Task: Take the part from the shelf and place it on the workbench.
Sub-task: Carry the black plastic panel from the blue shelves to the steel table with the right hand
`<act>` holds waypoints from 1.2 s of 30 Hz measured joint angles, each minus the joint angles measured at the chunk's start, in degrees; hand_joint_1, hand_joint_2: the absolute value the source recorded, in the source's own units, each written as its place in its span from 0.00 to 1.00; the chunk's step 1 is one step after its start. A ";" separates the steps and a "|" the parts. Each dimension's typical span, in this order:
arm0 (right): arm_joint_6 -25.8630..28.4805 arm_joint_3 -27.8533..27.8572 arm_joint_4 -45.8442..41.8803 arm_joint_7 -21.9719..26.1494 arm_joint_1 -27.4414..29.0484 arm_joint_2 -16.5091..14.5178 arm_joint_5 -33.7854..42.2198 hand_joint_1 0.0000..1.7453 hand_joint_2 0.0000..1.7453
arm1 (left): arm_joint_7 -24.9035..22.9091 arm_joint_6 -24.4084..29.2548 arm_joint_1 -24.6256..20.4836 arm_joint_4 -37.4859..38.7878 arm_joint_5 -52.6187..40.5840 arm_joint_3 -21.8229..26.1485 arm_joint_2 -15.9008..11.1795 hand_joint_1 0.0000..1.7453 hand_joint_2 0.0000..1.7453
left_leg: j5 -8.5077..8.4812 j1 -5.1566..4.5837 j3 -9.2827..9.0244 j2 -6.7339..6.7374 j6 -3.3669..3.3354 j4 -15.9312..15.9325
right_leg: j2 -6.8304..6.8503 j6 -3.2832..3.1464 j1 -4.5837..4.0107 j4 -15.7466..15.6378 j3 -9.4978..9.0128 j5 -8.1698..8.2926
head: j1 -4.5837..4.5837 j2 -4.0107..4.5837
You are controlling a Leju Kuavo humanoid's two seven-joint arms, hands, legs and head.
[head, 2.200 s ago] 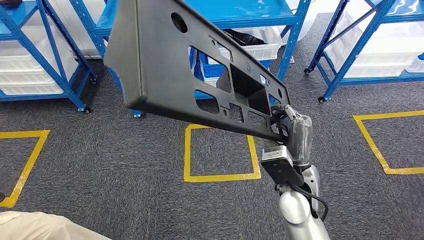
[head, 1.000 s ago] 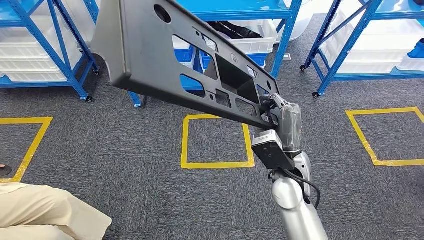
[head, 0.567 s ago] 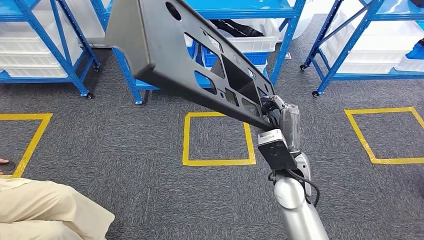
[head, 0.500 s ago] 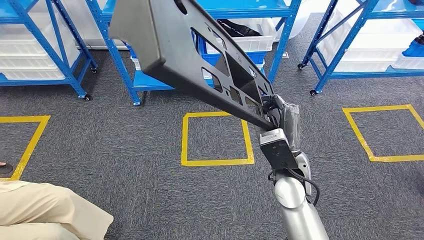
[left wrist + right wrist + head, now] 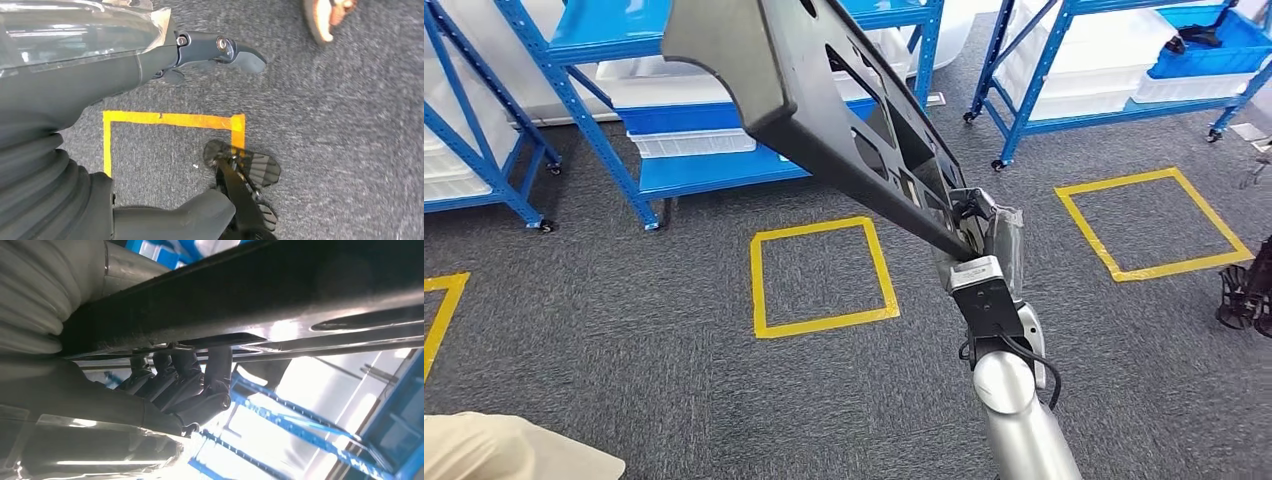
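The view has swung across the carpet. The right hand (image 5: 979,228) grips the long, matte black perforated plastic panel (image 5: 824,90). The left hand (image 5: 165,55) hangs empty, fingers spread.

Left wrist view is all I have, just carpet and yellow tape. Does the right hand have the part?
Observer: Yes. In the head view the right hand grips the long dark panel at its far end.
Operator: Fingers actually around it?
Observer: The right wrist view shows dark fingers curled up against the panel's underside edge.
Operator: How does the panel sit?
Observer: Tilted: it rises from the hand up and away to the robot's left, with its near end in front of the blue shelf.
Operator: Workbench in sight?
Observer: No, just blue racks with white bins and yellow floor squares.
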State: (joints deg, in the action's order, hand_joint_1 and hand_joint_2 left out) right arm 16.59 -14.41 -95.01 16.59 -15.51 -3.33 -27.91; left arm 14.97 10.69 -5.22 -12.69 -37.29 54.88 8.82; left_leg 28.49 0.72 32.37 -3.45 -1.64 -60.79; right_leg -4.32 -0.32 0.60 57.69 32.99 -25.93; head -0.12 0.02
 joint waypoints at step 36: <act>15.35 17.98 -9.91 -13.81 3.51 14.39 -61.84 1.00 1.00 | -2.23 0.16 -0.16 0.01 -0.19 3.47 0.45 0.00 1.00 | -0.66 0.19 -1.46 1.39 -1.07 3.47 | -1.72 2.95 0.27 0.00 2.17 1.04 | 0.72 -0.01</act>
State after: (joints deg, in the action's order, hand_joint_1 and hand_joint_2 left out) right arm 31.94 3.57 -104.92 2.78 -12.00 11.06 -89.74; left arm 12.74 10.85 -5.38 -12.68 -37.47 58.35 9.27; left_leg 27.83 0.90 30.91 -2.07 -2.71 -57.32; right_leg -6.04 2.63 0.87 57.69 35.16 -24.89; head 0.60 0.01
